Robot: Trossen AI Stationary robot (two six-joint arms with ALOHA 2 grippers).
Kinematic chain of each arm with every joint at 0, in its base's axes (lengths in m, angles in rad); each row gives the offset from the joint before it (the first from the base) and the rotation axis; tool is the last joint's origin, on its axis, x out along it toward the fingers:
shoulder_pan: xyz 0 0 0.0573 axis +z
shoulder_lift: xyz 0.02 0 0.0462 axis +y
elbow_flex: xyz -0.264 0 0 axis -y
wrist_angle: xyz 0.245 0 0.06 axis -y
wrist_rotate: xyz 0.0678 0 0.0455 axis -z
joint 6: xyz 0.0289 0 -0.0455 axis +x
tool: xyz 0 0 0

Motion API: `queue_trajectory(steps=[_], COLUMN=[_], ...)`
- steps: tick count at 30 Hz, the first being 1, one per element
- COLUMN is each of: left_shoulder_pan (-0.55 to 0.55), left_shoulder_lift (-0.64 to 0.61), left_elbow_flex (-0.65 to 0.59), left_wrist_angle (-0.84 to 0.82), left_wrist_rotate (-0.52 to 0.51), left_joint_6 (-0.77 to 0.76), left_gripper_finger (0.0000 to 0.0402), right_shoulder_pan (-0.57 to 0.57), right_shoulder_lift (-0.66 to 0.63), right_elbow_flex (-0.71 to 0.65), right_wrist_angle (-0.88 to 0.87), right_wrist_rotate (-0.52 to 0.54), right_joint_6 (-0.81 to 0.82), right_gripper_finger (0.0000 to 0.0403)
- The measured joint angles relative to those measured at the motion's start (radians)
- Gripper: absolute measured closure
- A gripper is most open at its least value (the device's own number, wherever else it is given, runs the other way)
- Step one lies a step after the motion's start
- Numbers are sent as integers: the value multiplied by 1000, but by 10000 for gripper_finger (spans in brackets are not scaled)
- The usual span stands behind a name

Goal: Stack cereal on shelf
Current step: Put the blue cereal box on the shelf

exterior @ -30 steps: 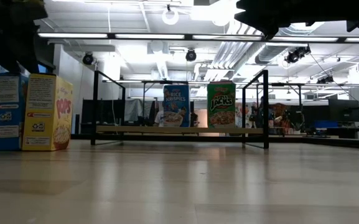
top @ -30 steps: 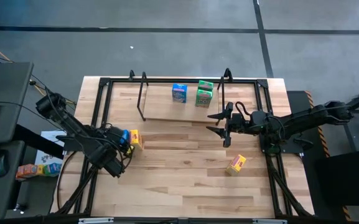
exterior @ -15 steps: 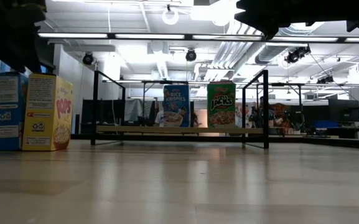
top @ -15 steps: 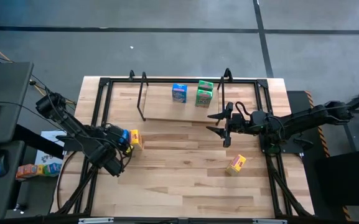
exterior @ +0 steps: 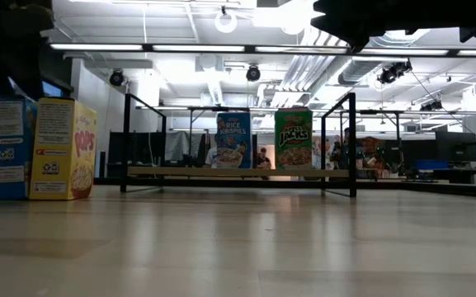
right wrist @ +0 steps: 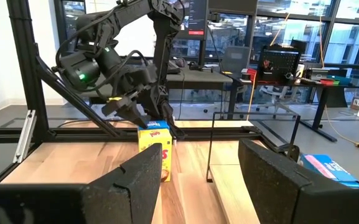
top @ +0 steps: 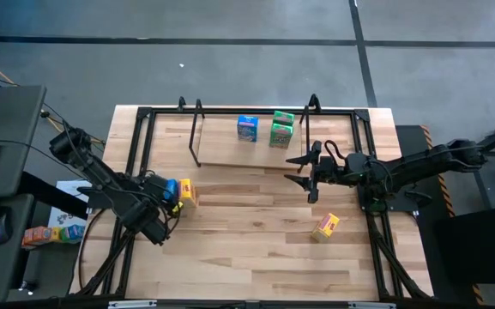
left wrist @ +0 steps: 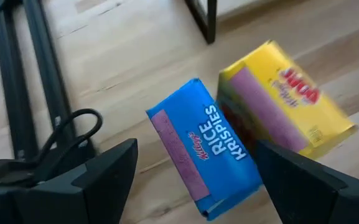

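From above, the shelf (top: pixel 230 163) spans the far side of the tabletop (top: pixel 247 257), already carrying a blue box (top: pixel 247 128) and two green boxes (top: pixel 280 130). The left gripper (top: pixel 175 194) hovers over a blue box (top: pixel 172 188) touching a yellow box (top: pixel 186 192). The right gripper (top: pixel 299 172) waits partly open near the shelf's end; another yellow box (top: pixel 325 226) lies on its side nearby.

At tabletop height, the shelved boxes (exterior: pixel 234 140) (exterior: pixel 293 139) stand upright facing forward, likely to leave room alongside.

The left wrist shows wide fingers (left wrist: pixel 104 177) bracketing the blue box (left wrist: pixel 207 149), seemingly lining up a grasp.

The right wrist shows spread fingers (right wrist: pixel 142 177), empty.
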Motion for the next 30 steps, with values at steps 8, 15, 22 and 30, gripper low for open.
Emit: queue_trajectory(steps=[8,15,22,30], left_shoulder_pan=[-17,-17,-17,-35], left_shoulder_lift=[0,43,106,148], left_elbow_flex=[0,0,1,3], left_wrist_angle=[13,17,10,6], left_wrist_rotate=[-78,-77,-83,-82], left_joint_6=[-85,-117,-151,-201], left_gripper_finger=[85,85,85,85], right_shoulder_pan=[0,0,0,0], right_shoulder_lift=[5,5,5,5], right_elbow_flex=[1,1,1,1], right_wrist_angle=[-13,-18,-21,-22], right_wrist_rotate=[9,9,9,8], right_joint_6=[16,16,15,15], right_gripper_finger=[199,199,199,199])
